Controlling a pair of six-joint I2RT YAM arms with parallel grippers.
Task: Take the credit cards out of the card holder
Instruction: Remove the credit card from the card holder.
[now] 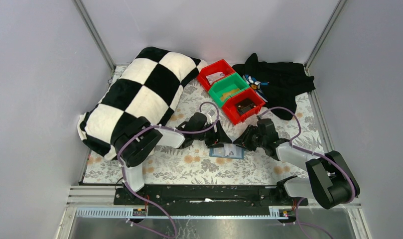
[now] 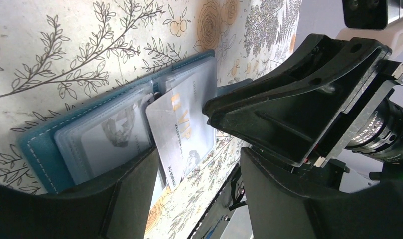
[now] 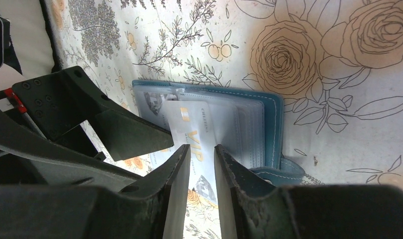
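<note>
The card holder [image 1: 226, 152] lies open on the tabletop [image 1: 189, 169], one credit card [image 2: 179, 134] protruding. The left tool [image 2: 199, 164] stands wide apart; the right tool [image 3: 201, 149] stands narrowly apart above the card.

Teal card holder [image 2: 37, 147], floral tablecloth [image 2: 65, 45]

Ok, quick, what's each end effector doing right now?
Left end effector: open, holding nothing.
Right end effector: narrowly open over the VIP card, gripping nothing.
</note>
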